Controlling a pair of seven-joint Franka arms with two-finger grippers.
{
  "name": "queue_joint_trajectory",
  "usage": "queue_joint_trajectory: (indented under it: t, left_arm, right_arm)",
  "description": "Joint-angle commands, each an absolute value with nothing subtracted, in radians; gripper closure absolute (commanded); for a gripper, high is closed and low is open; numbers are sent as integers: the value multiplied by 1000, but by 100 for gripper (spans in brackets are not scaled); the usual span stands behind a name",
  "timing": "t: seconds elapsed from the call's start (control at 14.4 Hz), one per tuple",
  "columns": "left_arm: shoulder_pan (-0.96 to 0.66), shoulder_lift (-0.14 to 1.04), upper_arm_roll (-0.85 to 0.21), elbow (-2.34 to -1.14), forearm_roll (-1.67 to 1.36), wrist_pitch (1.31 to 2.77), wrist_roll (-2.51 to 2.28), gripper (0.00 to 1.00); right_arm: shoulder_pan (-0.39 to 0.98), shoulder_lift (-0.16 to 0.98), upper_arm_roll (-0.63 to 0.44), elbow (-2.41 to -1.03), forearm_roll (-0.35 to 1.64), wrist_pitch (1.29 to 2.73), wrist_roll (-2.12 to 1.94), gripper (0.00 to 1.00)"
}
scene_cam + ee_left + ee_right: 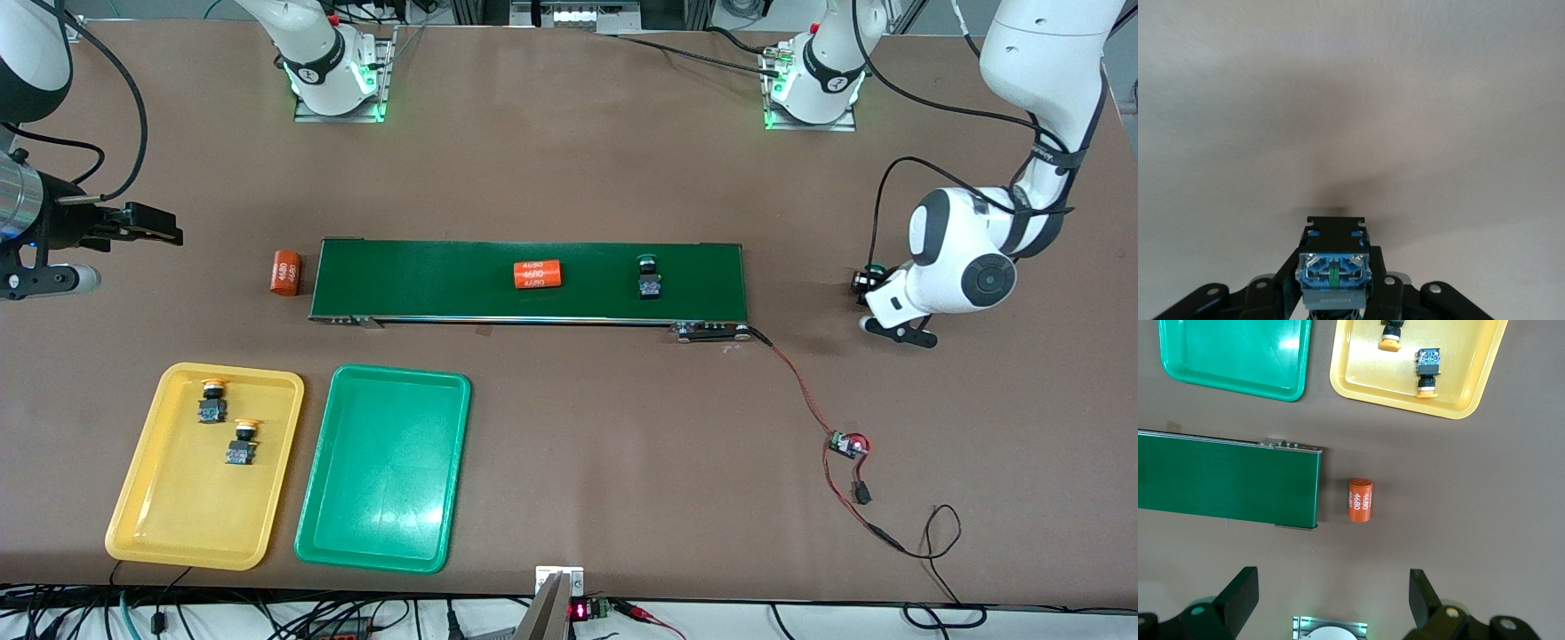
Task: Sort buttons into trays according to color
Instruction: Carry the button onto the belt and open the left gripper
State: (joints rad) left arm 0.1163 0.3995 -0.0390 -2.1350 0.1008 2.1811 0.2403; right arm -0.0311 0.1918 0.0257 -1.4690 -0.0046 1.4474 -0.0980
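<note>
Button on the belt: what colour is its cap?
Green. The button on the belt shows its cap best in the front view.

"4680" printed white on both orange cylinders (539,275) (285,273)

Conveyor belt (444,280) blocks; green tray (382,471) free.

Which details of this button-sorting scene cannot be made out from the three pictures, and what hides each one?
- Left claw: front view, the arm's own wrist covers its fingers.
- Held button: left wrist view shows only its blue base; its cap faces away. Front view shows a green speck.
- Right claw: parts behind the fingertips cut off by the right wrist view's edge.
- Button on the conveyor belt: base markings too small, front view.
</note>
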Motion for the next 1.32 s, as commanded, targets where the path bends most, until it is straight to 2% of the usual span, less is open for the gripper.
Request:
queue_joint_trajectory:
  t: [0.0, 0.21, 0.49, 0.69, 0.9, 1.11, 1.18, 1.25]
  left_arm:
    - [98, 364, -98, -1996, 100, 1975, 175, 72]
    - [97, 362, -228, -1921, 97, 1911, 73, 73]
    - [72, 377, -372, -1914, 68, 1933, -185, 74]
    - [46, 417, -437, -1919, 21, 2026, -284, 74]
    - [35, 454, -459, -1930, 21, 2114, -317, 75]
    - [11, 466, -468, -1948, 20, 2115, -319, 74]
    - [11, 465, -472, -1950, 20, 2111, -319, 52]
    - [12, 462, -472, -1948, 20, 2109, -316, 1]
  right_arm:
    - [-31, 170, 29, -1493, -15, 1457, -83, 0]
    - [-32, 172, 29, -1491, -11, 1462, -81, 0]
    - [-31, 173, 29, -1491, -6, 1463, -83, 0]
    - [-31, 173, 29, -1491, -8, 1462, -81, 0]
    - [-32, 175, 29, -1491, -5, 1462, -81, 0]
    - [-32, 176, 29, -1491, -2, 1462, -80, 0]
    - [-29, 175, 29, -1491, -3, 1462, -80, 0]
    - [-29, 175, 29, -1491, -2, 1462, -80, 0]
